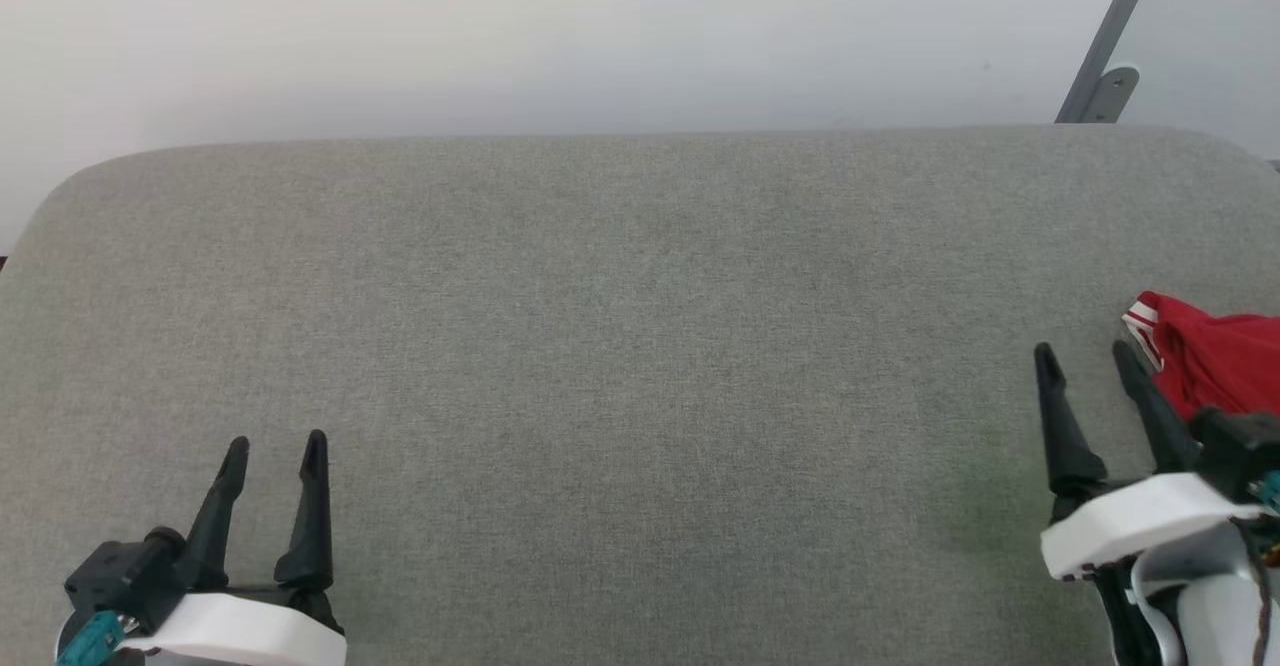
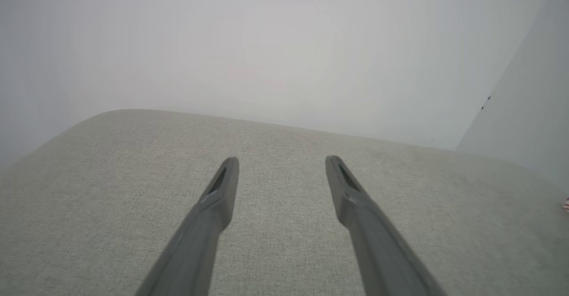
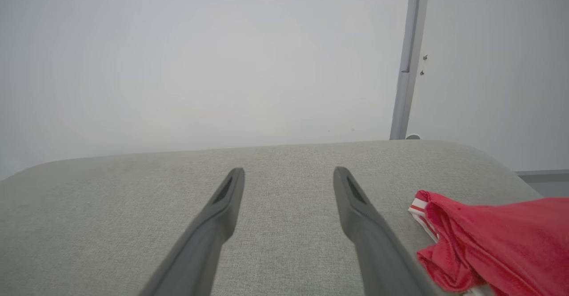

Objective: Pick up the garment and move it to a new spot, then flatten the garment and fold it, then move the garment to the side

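Observation:
The garment is a bunched red heap with red-and-white striped trim, lying at the right edge of the grey fabric surface and cut off by the frame. My right gripper stands open just left of it, its right finger beside the trim, nothing between the fingers. In the right wrist view the garment lies at the lower right of the open right gripper. My left gripper is open at the lower left, far from the garment. The left wrist view has the open left gripper over bare fabric.
The padded grey surface has rounded far corners and ends at a pale wall. A grey metal bar with a bracket leans against the wall at the back right, also the bar in the right wrist view.

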You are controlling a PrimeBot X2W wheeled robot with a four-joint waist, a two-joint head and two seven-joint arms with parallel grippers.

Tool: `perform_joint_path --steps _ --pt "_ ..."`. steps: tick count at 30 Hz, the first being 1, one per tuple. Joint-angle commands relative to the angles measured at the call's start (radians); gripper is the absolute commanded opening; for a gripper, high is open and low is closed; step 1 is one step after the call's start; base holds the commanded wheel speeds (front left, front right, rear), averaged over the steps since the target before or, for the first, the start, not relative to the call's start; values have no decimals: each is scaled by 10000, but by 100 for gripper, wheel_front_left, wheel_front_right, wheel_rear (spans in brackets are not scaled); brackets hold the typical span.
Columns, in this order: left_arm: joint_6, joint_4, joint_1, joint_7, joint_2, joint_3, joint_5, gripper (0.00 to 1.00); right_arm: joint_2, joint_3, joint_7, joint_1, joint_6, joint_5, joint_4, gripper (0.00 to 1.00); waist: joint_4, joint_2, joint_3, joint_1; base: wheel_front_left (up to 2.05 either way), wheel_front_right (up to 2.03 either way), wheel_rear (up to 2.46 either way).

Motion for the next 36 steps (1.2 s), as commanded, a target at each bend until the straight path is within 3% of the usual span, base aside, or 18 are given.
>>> perform_joint_path --steps 1,15,36 --pt "12 -119 137 -46 -37 48 112 100 35 -105 66 195 -14 43 -240 100 -4 0 -3 0 0 0 0" --pt "12 -1128 982 -46 -239 469 523 100 844 -940 576 1700 -11 -87 -2473 100 -90 0 37 0 0 0 0" --pt "12 -1115 902 -48 -299 434 698 100 1111 -1078 857 1772 -11 139 -2722 100 -91 0 8 0 0 0 0"
